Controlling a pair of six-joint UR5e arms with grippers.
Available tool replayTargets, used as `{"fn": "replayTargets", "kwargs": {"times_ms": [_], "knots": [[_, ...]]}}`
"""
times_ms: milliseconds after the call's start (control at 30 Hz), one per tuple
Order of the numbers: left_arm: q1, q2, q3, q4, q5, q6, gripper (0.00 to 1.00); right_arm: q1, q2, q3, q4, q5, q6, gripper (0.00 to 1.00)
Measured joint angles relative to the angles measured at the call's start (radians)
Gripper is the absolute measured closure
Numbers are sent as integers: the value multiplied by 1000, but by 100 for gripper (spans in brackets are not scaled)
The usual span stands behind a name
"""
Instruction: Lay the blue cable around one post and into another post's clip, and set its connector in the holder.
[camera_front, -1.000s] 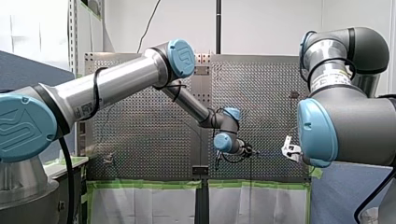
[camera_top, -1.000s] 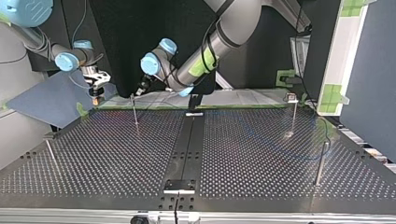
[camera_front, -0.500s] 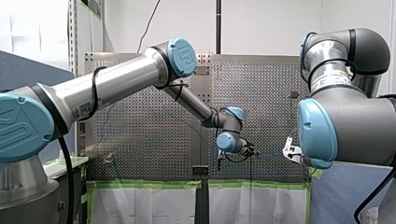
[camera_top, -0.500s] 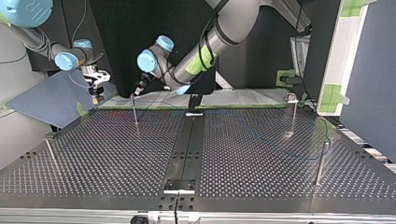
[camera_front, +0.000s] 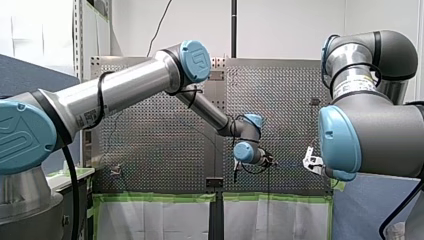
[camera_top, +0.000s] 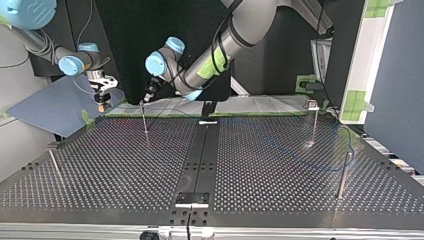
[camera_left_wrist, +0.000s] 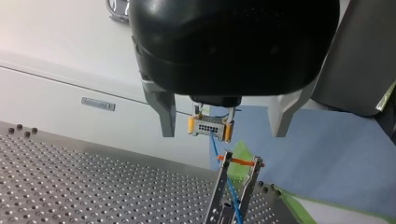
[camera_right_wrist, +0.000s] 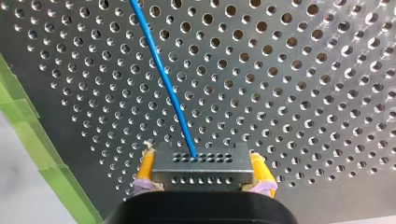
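Movement since a second ago is small and belongs to my left arm alone. In the top view its blue wrist joint sits a little further toward the view's left than before, bringing my left gripper (camera_top: 148, 95) closer over the tip of the thin post (camera_top: 144, 119). In the front view the same wrist has slid slightly toward my right arm. My right gripper (camera_top: 102, 96) has not shifted; it hangs beside the post, near the far edge of the table (camera_top: 280, 165) and by a blue-grey sheet (camera_top: 55, 107). The blue cable (camera_right_wrist: 170, 93) is a thin, bright, straight line in the right wrist view, running from the middle of the connector (camera_right_wrist: 201, 164) out over the table's holes. The connector is a small grey block with two rows of tiny holes, clamped at both ends by my right gripper's yellow pads (camera_right_wrist: 145, 169). The left wrist view shows what the others do not: the post ends in a two-pronged fork with an orange band (camera_left_wrist: 240, 161) across it. The cable drops from the connector beyond the post and down between the prongs. That view also shows my left gripper's metal fingers (camera_left_wrist: 164, 112) spread wide apart and gripping nothing, with the post's fork ahead of them. In the top view the cable past the post is only a faint blue trace over the table, and I cannot tell where it runs.
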Motion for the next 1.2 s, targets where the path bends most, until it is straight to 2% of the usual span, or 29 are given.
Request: {"fn": "replayTargets", "kwargs": {"times_ms": [167,500,1200], "knots": [[0,0,0,-2,-12,-15,2,0,0,0,0,0,1,100],[-2,0,0,-12,-77,-44,2,0,1,0,0,0,0,100],[1,0,0,-13,-78,-55,2,4,2,0,0,0,0,100]]}}
